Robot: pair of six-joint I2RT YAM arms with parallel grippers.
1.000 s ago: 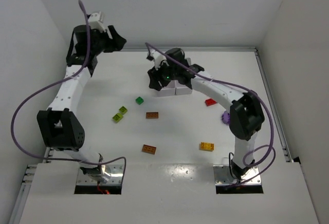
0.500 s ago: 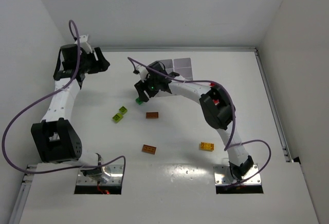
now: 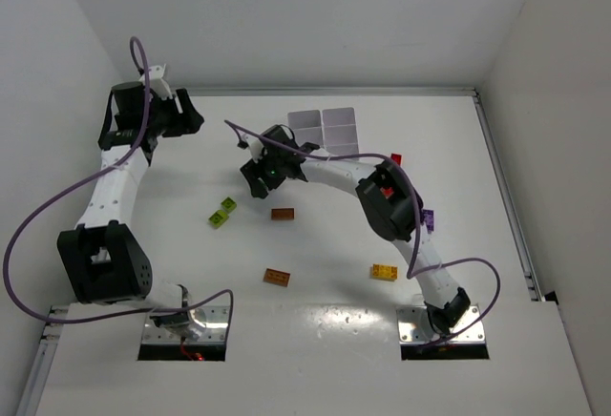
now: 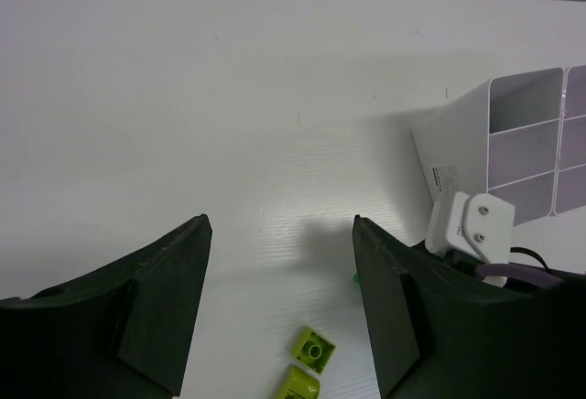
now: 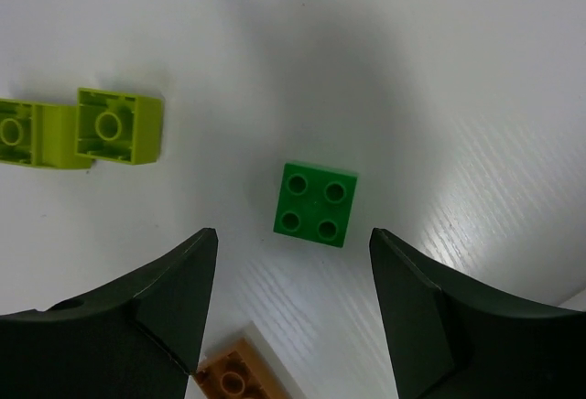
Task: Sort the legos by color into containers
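right gripper point(image 5: 292, 234) over green lego point(image 5: 316, 203), jaws spread, nothing held.
lego flat on table point(image 5: 458, 70), untouched, near lime legos point(image 5: 117, 125); left gripper point(image 4: 280, 225) agape, empty; white tray point(image 3: 325, 128) nearby, apart.

From overhead I can't see the green brick point(image 5: 316, 202); the right gripper point(image 3: 258, 177) covers it. On my right wrist view the orange-brown brick point(image 5: 233, 376) runs off the bottom edge and one lime brick point(image 5: 20, 134) off the left. The left wrist view cuts the tray point(image 4: 458, 147) at its right edge, and overhead the red brick point(image 3: 395, 159) and purple brick point(image 3: 428, 218) only peek from behind the right arm point(image 3: 387, 197).
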